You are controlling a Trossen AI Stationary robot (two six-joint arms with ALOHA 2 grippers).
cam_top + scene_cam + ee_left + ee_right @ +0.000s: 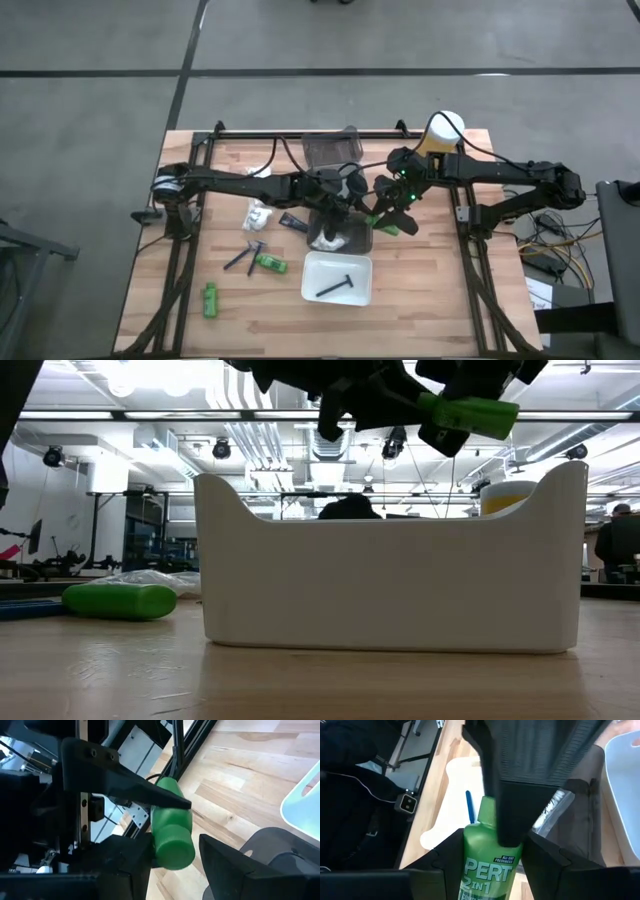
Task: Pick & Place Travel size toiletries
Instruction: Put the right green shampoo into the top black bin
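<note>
1. The right gripper (386, 212) is holding a green bottle (170, 825) in the air over the middle of the table. Its two fingers are pressing on the bottle's body from both sides.
2. The left gripper (172, 862) is standing around the cap end of the same bottle. One finger is lying against the cap, and a thin gap is showing at the other, so this gripper is judged not to be clamping.
3. The step in hand appears to be a transfer between the arms. The right gripper should be keeping its hold until the left fingers are closing squarely on the cap end.
4. The bottle is round and smooth, so it is likely to roll or slip under an off-centre pinch. The left fingers should be centring on it before closing.
5. The two sets of fingers are crowding each other along the short bottle. The releasing gripper should be opening fully before either arm is moving away.
6. The bottle is hanging mostly past the grey tray's right edge. The white tray (312, 290), nearer the table's front edge, is holding a dark razor stick (335, 287).
7. The right wrist view is showing white label text on the bottle: "PERT 2 IN 1" and "ALL-DAY FRESHNESS". A lower line is cut off and cannot be read.
</note>
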